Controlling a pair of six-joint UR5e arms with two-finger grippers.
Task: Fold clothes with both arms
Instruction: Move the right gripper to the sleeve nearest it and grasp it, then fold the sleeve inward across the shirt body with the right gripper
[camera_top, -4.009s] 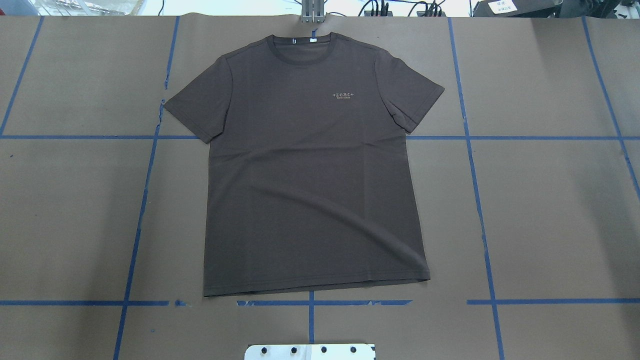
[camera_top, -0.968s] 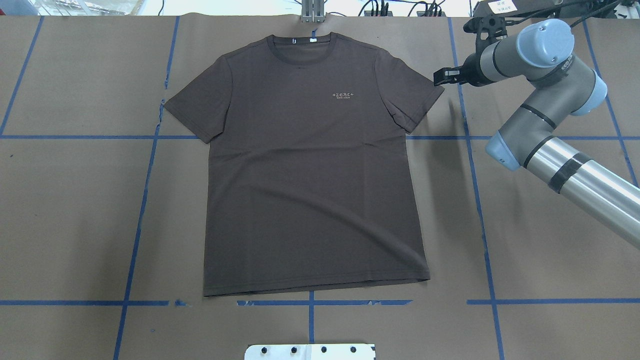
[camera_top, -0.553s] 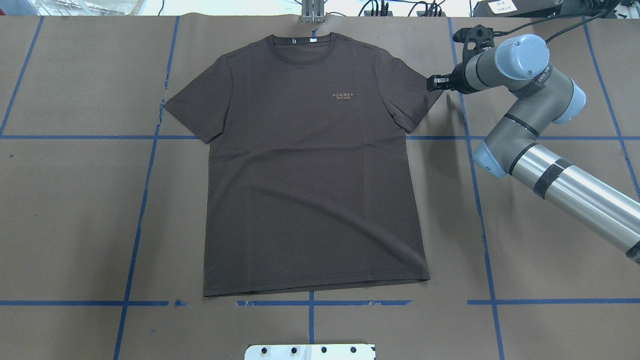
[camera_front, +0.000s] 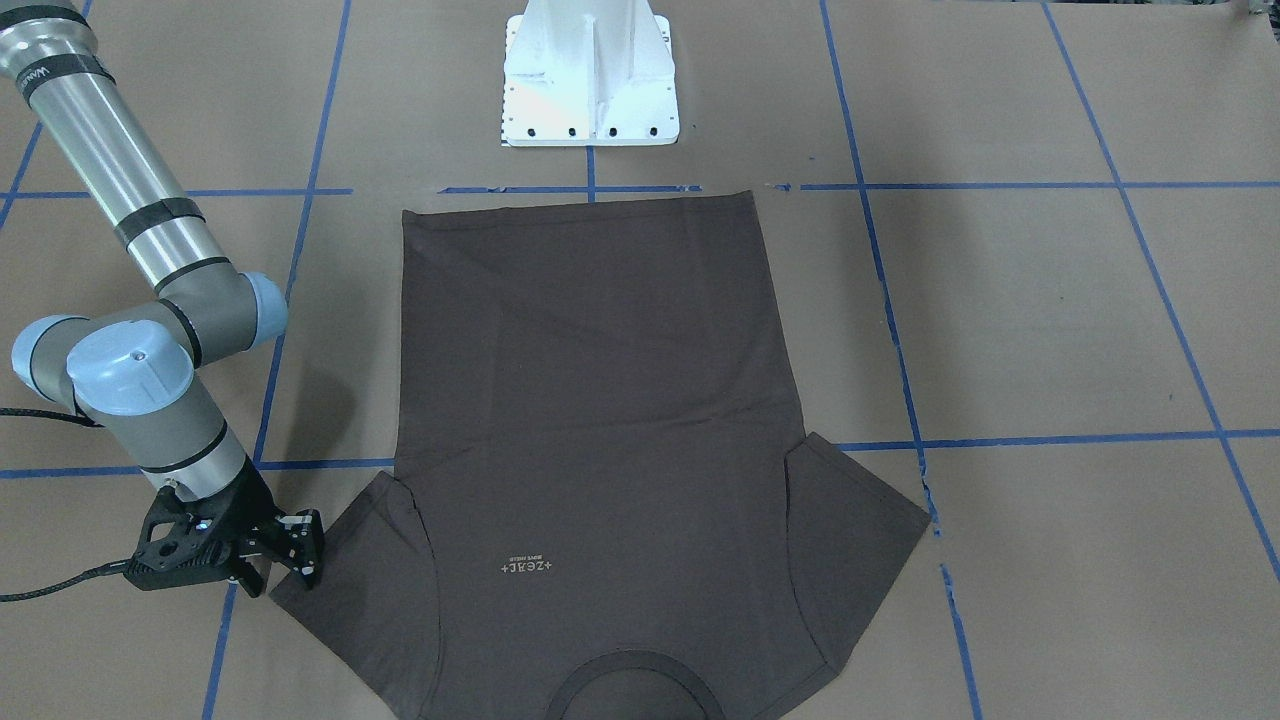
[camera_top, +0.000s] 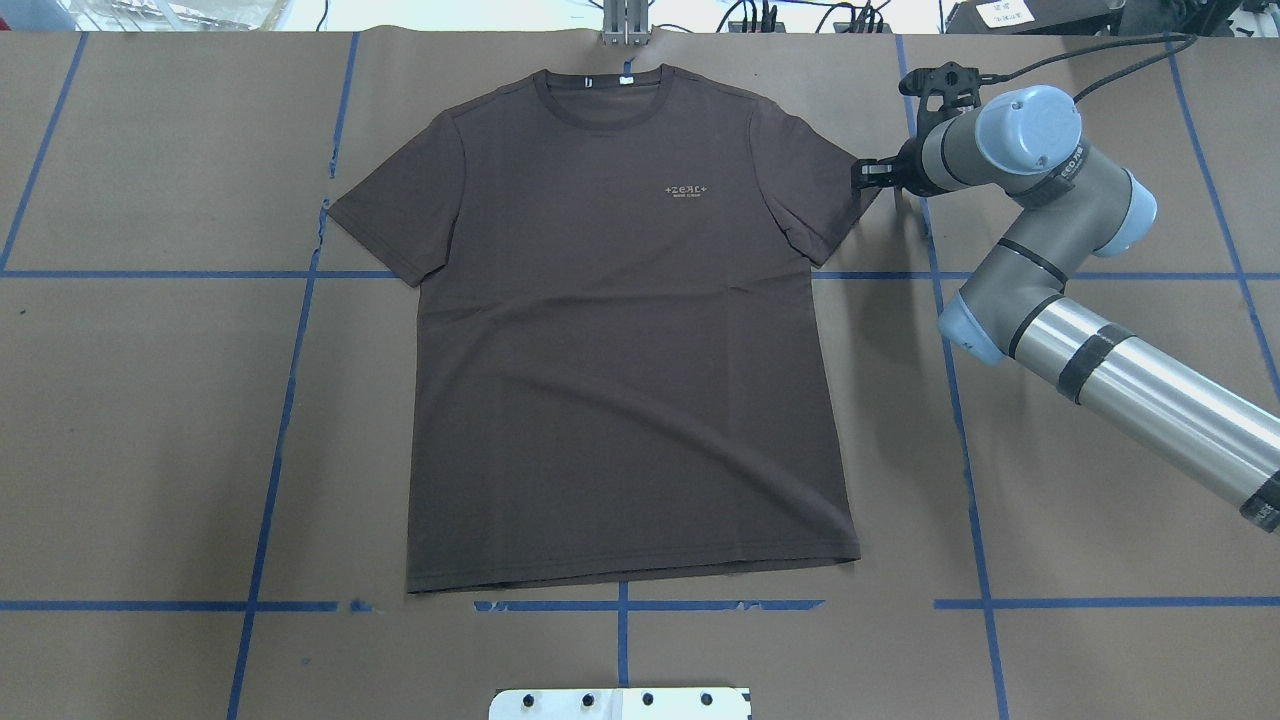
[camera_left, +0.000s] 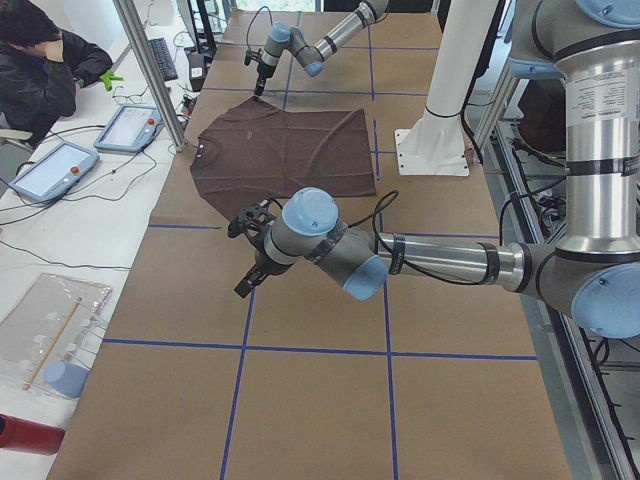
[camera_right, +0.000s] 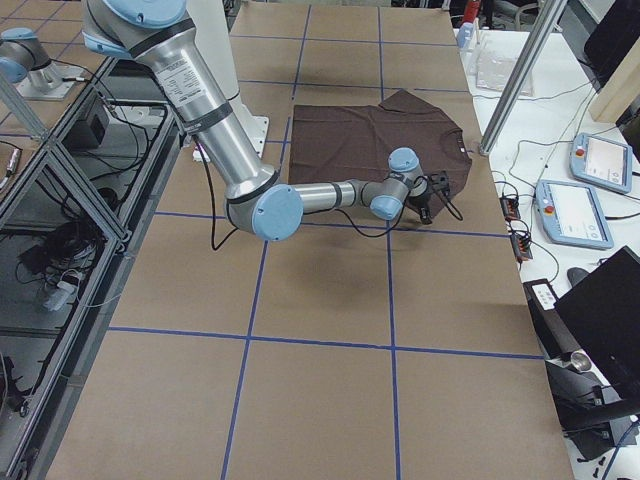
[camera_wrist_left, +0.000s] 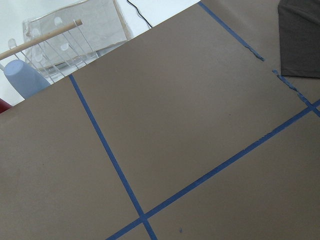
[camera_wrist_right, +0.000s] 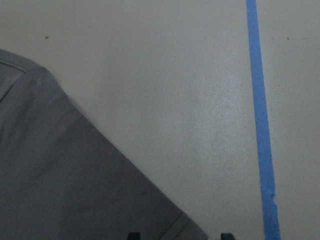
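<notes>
Garment position: the T-shirt (camera_top: 620, 350) is laid flat and unfolded, front side up, at the centre of the brown paper-covered table (camera_top: 1100, 480). Its collar (camera_top: 605, 95) is directed away from the white pedestal (camera_front: 588, 75). Its hem (camera_top: 630, 575) is set just short of a blue tape line (camera_top: 640, 605) on the pedestal side. Both sleeves are spread outward. A small pale logo (camera_top: 687, 190) is printed on the chest.

Right side: the right arm (camera_top: 1120, 370) is extended across the table to the sleeve (camera_top: 830, 190) on the robot's right. The right gripper (camera_top: 862, 178) is positioned low at the outer corner of that sleeve. In the right wrist view its two fingertips (camera_wrist_right: 132, 235) are seen apart, with the sleeve corner located between them. Contact with the cloth cannot be confirmed.

Left side: the left arm (camera_left: 430, 258) is held above bare paper, off the shirt, on the side of its other sleeve. The left gripper (camera_left: 248, 283) is shown only in the side view, so it cannot be determined whether its jaws are apart or together. In the left wrist view, only one dark corner of the garment is shown, at the upper right edge.
</notes>
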